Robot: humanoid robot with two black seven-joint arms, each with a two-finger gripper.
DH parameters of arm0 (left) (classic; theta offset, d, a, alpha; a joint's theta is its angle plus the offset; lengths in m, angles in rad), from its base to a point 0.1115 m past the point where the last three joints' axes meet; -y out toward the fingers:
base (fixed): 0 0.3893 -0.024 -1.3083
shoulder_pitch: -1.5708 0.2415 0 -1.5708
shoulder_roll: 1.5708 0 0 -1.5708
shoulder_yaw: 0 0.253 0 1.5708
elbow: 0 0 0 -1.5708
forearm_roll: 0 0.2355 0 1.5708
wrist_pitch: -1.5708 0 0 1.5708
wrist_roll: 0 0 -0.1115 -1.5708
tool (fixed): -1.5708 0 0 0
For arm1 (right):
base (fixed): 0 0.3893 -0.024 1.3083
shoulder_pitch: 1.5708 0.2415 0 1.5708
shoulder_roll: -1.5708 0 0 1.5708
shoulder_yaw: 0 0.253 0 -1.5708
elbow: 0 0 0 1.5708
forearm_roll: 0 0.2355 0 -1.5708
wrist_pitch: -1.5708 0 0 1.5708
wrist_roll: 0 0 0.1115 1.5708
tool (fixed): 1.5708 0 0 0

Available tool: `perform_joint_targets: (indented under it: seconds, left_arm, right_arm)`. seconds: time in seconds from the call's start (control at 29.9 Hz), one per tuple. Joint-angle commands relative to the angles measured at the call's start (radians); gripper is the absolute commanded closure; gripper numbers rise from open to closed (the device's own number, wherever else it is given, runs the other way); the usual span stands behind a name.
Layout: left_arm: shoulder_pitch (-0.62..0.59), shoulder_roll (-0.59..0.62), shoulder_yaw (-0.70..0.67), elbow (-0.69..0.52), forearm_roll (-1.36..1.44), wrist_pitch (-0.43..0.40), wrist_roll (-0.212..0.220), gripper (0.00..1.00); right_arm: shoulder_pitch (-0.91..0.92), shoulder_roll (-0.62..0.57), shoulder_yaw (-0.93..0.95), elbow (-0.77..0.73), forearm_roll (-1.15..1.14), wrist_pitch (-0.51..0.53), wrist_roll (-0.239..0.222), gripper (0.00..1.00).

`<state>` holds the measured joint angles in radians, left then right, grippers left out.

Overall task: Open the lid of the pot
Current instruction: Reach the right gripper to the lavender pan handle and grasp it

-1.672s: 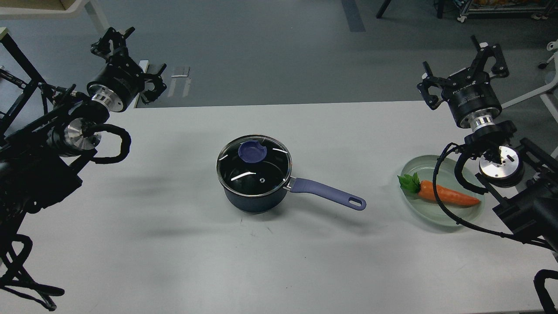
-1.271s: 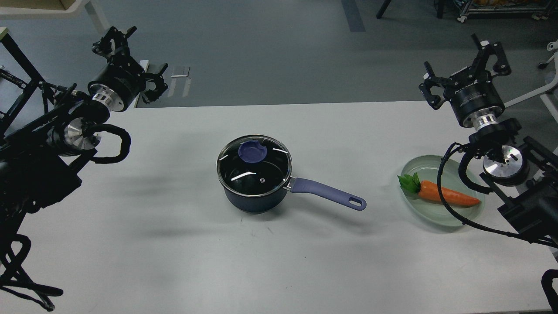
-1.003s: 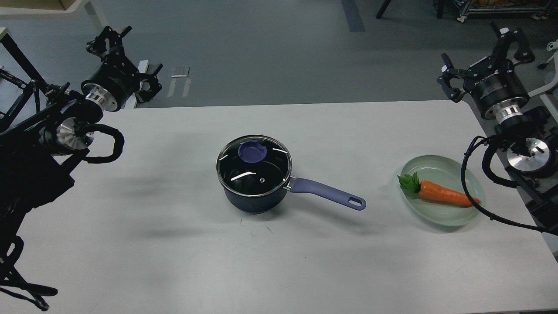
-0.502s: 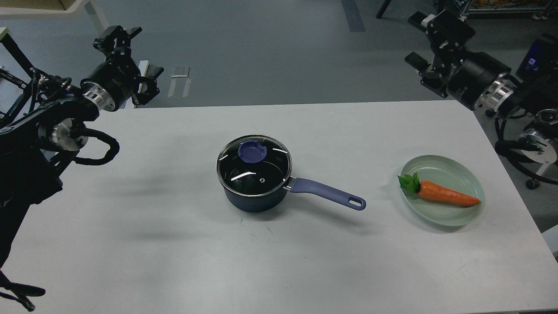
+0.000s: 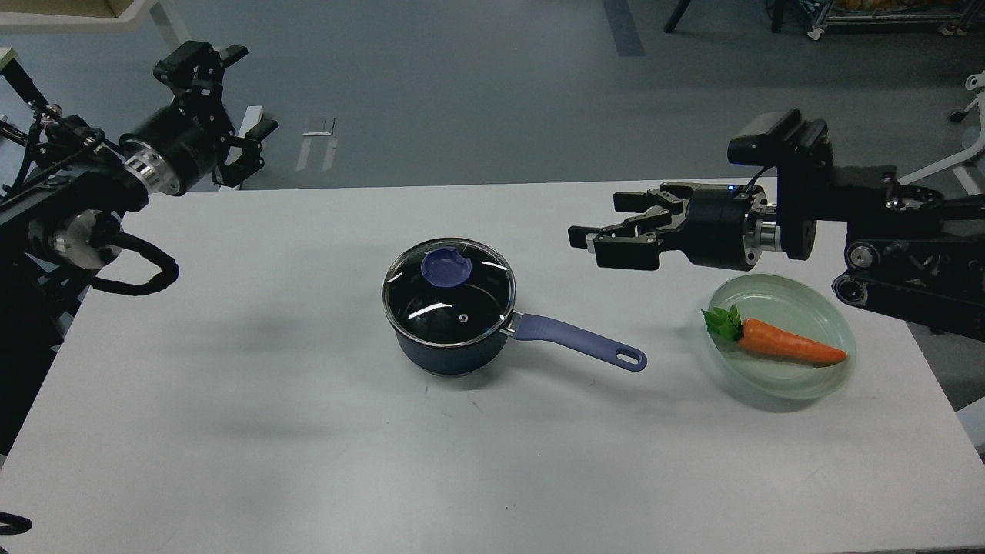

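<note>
Carrot (image 5: 791, 346) in dish (image 5: 785, 387), R of pot (image 5: 450, 348)

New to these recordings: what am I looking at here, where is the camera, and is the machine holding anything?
The camera sits in a two-armed robot's head, looking down at a white table. Each black arm ends in a two-finger claw. The right claw is open and empty, reaching in toward the small navy saucepan with its long lavender handle. The round glass lid with a lavender knob sits on the pan. The left claw is raised at the far left, open, empty. A pale green glass dish holds an orange carrot.
</note>
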<state>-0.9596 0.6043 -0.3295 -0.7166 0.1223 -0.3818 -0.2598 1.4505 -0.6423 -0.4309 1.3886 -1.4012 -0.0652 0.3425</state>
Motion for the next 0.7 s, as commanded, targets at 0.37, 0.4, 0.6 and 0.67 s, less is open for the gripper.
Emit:
perform_joint_targets:
  seconds: [0.37, 0.4, 0.6, 0.67]
  left_arm:
    - [0.004, 0.015, -0.002, -0.012, 0.005, 0.009, -0.001, 0.01]
    - [0.004, 0.015, 0.000, -0.012, 0.005, 0.009, -0.001, 0.01]
    - [0.004, 0.015, -0.002, -0.012, 0.004, 0.011, -0.003, 0.01]
    - [0.004, 0.015, -0.002, -0.012, 0.004, 0.011, -0.003, 0.01]
  right_arm:
    - [-0.030, 0.153, -0.132, -0.065, -0.108, 0.004, 0.000, 0.24]
    - [-0.030, 0.157, -0.135, -0.065, -0.108, 0.007, -0.002, 0.25]
    - [-0.032, 0.208, -0.161, -0.091, -0.108, 0.008, -0.002, 0.35]
    - [-0.035, 0.219, -0.163, -0.109, -0.108, 0.008, -0.002, 0.39]
